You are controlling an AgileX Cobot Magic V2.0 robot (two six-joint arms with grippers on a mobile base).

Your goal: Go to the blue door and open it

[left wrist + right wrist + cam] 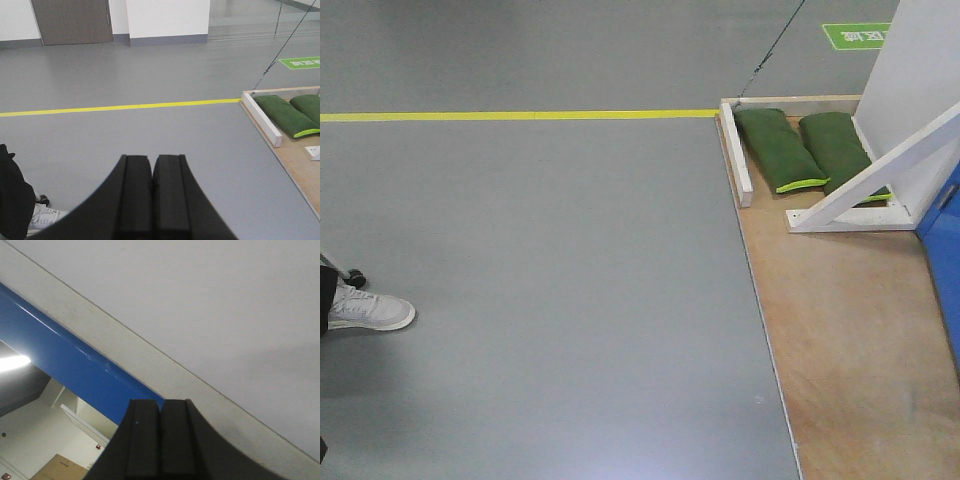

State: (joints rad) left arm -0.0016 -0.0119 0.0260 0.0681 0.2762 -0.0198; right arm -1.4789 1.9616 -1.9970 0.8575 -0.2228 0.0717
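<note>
A grey floor (540,300) filled most of the front view, crossed near the top by a yellow line (520,115) running from the left edge to the corner of a wooden platform (850,340) in the right part of the frame. At the upper end of that platform two green sandbags (782,150) lay side by side inside a low white frame, and a white slanted beam (880,170) rose over them toward the upper right. The blue door (942,235) showed only as a narrow strip at the right edge of the frame, just below the beam's foot. A white shoe (370,310) stood on the floor at the left edge, and a green floor sign (857,36) lay at the upper right.

In the left wrist view the left gripper (152,162) pointed out over the floor at bottom centre, its two black pads pressed flat together with nothing between them. The door did not show there; the sandbags sat at the right edge.

In the right wrist view the right gripper (160,407) was likewise closed pad to pad and held nothing. The blue door (75,365) ran as a glossy band slanting from the left edge down to the bottom centre, its lower end meeting the fingertips in the picture, with a pale surface filling the upper right. Whether the gripper touched the door could not be told.
</note>
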